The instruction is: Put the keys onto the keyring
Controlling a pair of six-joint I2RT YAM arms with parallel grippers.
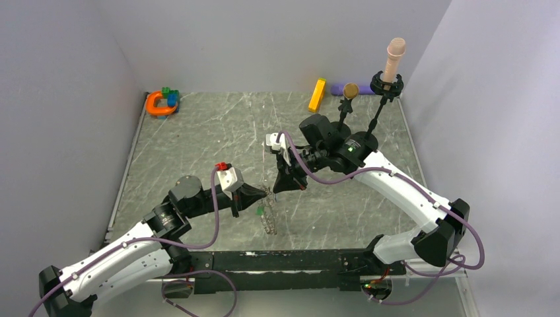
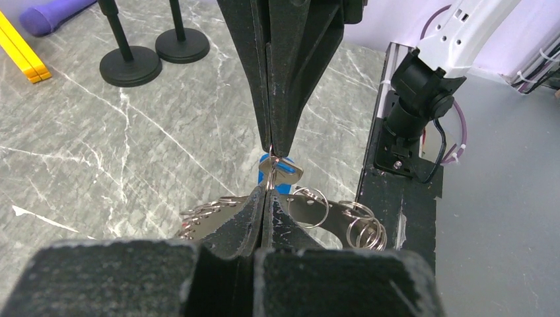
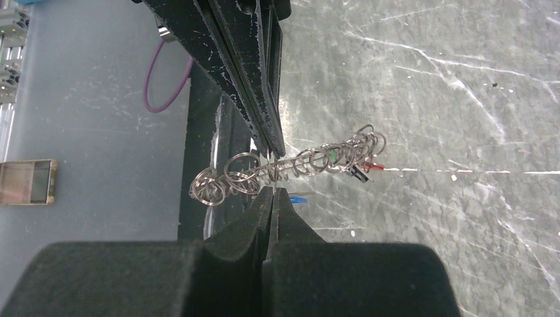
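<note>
The keyring [image 2: 333, 218], a flat silvery ring carrying small split rings, hangs well above the table between both grippers; from above it shows as a thin glint [image 1: 268, 214]. My left gripper [image 2: 265, 193] [image 1: 263, 195] is shut on its upper edge. From the other side my right gripper [image 3: 272, 191] [image 2: 271, 146] [image 1: 282, 187] is shut on a thin silvery piece beside a blue-headed key [image 2: 281, 176] [image 3: 298, 198], right at the ring. In the right wrist view the keyring [image 3: 300, 162] is edge-on. A red key [image 3: 374, 166], a dark key [image 3: 357, 174] and a green key [image 3: 333, 156] dangle from it.
An orange horseshoe toy [image 1: 158, 104] with green and blue blocks lies at the back left. A yellow bar [image 1: 317, 94], a purple object [image 1: 340, 88] and two black-based stands [image 2: 130, 65] [image 2: 182, 46] are at the back right. The black front rail [image 2: 389, 198] runs close by the ring.
</note>
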